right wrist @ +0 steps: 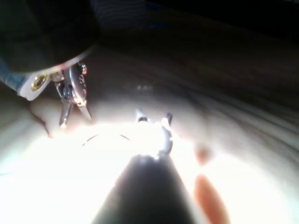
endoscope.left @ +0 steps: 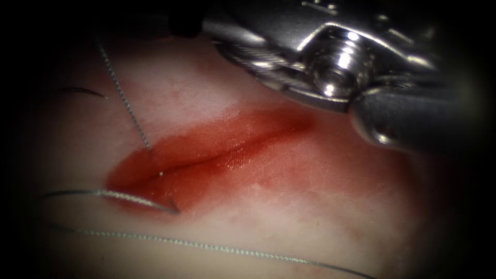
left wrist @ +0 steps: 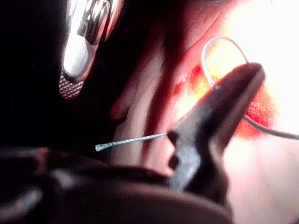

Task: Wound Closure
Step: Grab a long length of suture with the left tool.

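Evidently left tool (right wrist: 74, 114) and right tool (right wrist: 154, 116) jaws gape empty; needle (endoscope.left: 113, 195) lies on tissue (endoscope.left: 310, 217) beside cut (endoscope.left: 217, 155).

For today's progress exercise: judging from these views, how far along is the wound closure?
Done: one thread reaches the tissue beside the cut; no stitch crosses it. In hand: nothing; the left tool and right tool both stand open, and the needle lies by the cut's left end, point at the tissue. Left: the cut still needs securing along its length.
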Robot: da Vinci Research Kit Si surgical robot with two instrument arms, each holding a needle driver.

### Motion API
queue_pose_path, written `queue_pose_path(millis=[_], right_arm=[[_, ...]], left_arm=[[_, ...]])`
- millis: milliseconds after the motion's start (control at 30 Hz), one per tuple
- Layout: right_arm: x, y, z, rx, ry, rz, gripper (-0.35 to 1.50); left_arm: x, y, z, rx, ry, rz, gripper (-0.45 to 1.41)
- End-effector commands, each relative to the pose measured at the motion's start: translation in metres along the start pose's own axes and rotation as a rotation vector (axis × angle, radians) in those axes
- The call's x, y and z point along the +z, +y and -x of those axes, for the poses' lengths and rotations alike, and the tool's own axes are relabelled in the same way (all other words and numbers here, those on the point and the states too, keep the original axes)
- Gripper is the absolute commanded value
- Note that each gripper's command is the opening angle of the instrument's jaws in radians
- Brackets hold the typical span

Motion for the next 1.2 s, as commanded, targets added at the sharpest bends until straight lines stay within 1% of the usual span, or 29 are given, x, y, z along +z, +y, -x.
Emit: queue_pose_path(millis=[33,100,133,200,233,267,300,333,367,400,467,500,533,567,600,633,700,767,800,867,900,933,967,1000,1033,1067,1100,1133,1200], right_arm=[[0.0012,-0.0002,-0.0011,-0.001,0.007,-0.001,1.10],[0.0012,-0.0002,-0.0011,0.000,0.007,0.000,1.10],[0.0013,-0.0002,-0.0011,0.000,0.007,0.000,1.10],[0.0013,-0.0002,-0.0011,0.000,0.007,0.000,1.10],[0.0013,-0.0002,-0.0011,0.000,0.007,0.000,1.10],[0.0013,-0.0003,-0.0011,0.000,0.007,0.001,1.10],[0.0013,-0.0003,-0.0011,-0.006,0.007,0.001,1.10],[0.0013,-0.0003,-0.0011,-0.006,0.007,0.001,1.10],[0.0014,-0.0003,-0.0011,-0.006,0.007,0.002,1.11],[0.0014,-0.0003,-0.0011,-0.006,0.008,0.002,1.11],[0.0014,-0.0003,-0.0011,-0.006,0.008,0.003,1.11],[0.0015,-0.0003,-0.0011,-0.006,0.008,0.003,1.11],[0.0015,-0.0003,-0.0011,-0.006,0.008,0.004,1.11],[0.0015,-0.0003,-0.0011,-0.006,0.008,0.004,1.11],[0.0015,-0.0004,-0.0011,-0.006,0.008,0.004,1.11],[0.0016,-0.0004,-0.0011,-0.006,0.008,0.005,1.11],[0.0016,-0.0004,-0.0011,0.000,0.008,0.006,1.11],[0.0017,-0.0005,-0.0011,0.000,0.008,0.007,1.11],[0.0018,-0.0005,-0.0011,0.000,0.008,0.008,1.11],[0.0018,-0.0006,-0.0011,0.000,0.008,0.008,1.11],[0.0018,-0.0006,-0.0011,0.000,0.008,0.008,1.11],[0.0018,-0.0006,-0.0010,0.000,0.008,0.009,1.11],[0.0018,-0.0007,-0.0010,0.000,0.008,0.009,1.11],[0.0019,-0.0007,-0.0010,0.000,0.008,0.009,1.11],[0.0019,-0.0007,-0.0011,0.000,0.008,0.010,1.11],[0.0019,-0.0007,-0.0011,0.000,0.008,0.010,1.11],[0.0019,-0.0007,-0.0011,0.000,0.008,0.011,1.11],[0.0020,-0.0007,-0.0011,0.000,0.008,0.011,1.11],[0.0021,-0.0007,-0.0011,0.000,0.009,0.013,1.11]], left_arm=[[0.0000,0.0001,-0.0004,-0.160,-0.019,-0.002,0.86],[0.0007,0.0003,-0.0023,-0.280,0.060,0.002,0.81],[0.0013,0.0002,-0.0031,-0.376,0.104,-0.017,0.78],[0.0022,-0.0005,-0.0035,-0.414,0.148,-0.066,0.74],[0.0028,-0.0012,-0.0031,-0.425,0.161,-0.129,0.63],[0.0032,-0.0019,-0.0025,-0.430,0.165,-0.193,0.61],[0.0037,-0.0026,-0.0017,-0.437,0.170,-0.281,0.61],[0.0041,-0.0032,-0.0009,-0.508,0.181,-0.371,0.61],[0.0047,-0.0039,0.0000,-0.636,0.177,-0.493,0.53],[0.0052,-0.0042,0.0004,-0.663,0.165,-0.579,0.32],[0.0063,-0.0049,0.0006,-0.810,0.202,-0.724,-0.01],[0.0068,-0.0051,0.0005,-0.822,0.202,-0.748,-0.01],[0.0073,-0.0053,0.0004,-0.880,0.216,-0.747,0.14],[0.0079,-0.0057,0.0002,-0.941,0.223,-0.721,0.36],[0.0083,-0.0059,0.0001,-0.946,0.223,-0.691,0.53],[0.0086,-0.0062,0.0001,-0.945,0.224,-0.660,0.76],[0.0092,-0.0067,0.0005,-0.954,0.206,-0.586,0.78],[0.0099,-0.0072,0.0012,-0.959,0.180,-0.546,0.79],[0.0102,-0.0073,0.0014,-0.963,0.169,-0.542,0.81],[0.0106,-0.0075,0.0018,-0.967,0.136,-0.534,0.68],[0.0108,-0.0076,0.0020,-0.980,0.094,-0.512,0.66],[0.0108,-0.0076,0.0022,-1.004,0.060,-0.481,0.58],[0.0109,-0.0077,0.0023,-1.083,0.043,-0.449,0.61],[0.0109,-0.0078,0.0024,-1.220,0.047,-0.402,0.66],[0.0109,-0.0078,0.0024,-1.274,0.063,-0.364,0.74],[0.0110,-0.0078,0.0024,-1.284,0.071,-0.329,0.81],[0.0112,-0.0078,0.0023,-1.276,0.077,-0.304,0.81],[0.0114,-0.0077,0.0023,-1.274,0.075,-0.297,0.86],[0.0120,-0.0075,0.0021,-1.271,0.067,-0.299,0.86]])
